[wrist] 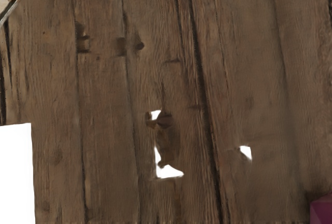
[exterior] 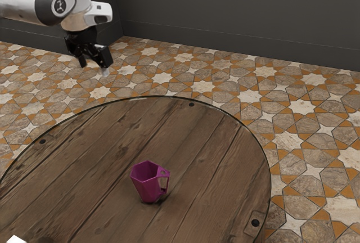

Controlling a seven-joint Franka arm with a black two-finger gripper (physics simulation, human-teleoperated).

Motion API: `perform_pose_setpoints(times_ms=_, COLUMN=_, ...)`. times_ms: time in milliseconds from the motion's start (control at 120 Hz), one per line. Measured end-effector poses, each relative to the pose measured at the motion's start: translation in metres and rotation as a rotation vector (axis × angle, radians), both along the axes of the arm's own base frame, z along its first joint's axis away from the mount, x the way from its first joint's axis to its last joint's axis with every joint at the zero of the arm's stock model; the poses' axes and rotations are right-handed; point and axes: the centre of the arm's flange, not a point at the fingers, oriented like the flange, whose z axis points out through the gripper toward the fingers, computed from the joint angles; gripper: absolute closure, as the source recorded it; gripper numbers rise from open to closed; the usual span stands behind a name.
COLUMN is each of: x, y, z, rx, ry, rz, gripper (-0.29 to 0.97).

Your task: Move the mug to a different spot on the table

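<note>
Mug (wrist: 323,211) mostly outside wrist view

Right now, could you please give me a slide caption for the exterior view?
Open gripper hangs high, well apart from the upright magenta mug on the round wooden table.

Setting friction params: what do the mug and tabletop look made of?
Mug: magenta, flat faceted walls, even matte colour; looks like plastic, though painted ceramic is possible. Tabletop: dark weathered wood planks with visible grain, cracks and knots, and a dull, unvarnished-looking finish.
</note>
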Motion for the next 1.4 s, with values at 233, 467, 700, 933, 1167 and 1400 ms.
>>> perform_pose_setpoints(times_ms=233, x=-0.001, y=-0.069, z=-0.022, rx=-0.015, ry=0.043, rz=-0.023, gripper=0.0)
perform_pose_setpoints(times_ms=467, x=-0.012, y=-0.16, z=-0.09, rx=0.008, ry=0.182, rz=-0.271, gripper=0.0)
perform_pose_setpoints(times_ms=700, x=-0.081, y=-0.295, z=-0.167, rx=0.046, ry=0.295, rz=-0.723, gripper=0.01)
perform_pose_setpoints(times_ms=933, x=-0.039, y=-0.221, z=-0.226, rx=0.013, ry=0.359, rz=-0.73, gripper=0.01)
perform_pose_setpoints(times_ms=1167, x=-0.023, y=-0.225, z=-0.236, rx=0.031, ry=0.327, rz=-0.872, gripper=0.01)
perform_pose_setpoints(times_ms=1400, x=-0.014, y=-0.229, z=-0.252, rx=0.035, ry=0.29, rz=-0.981, gripper=0.01)
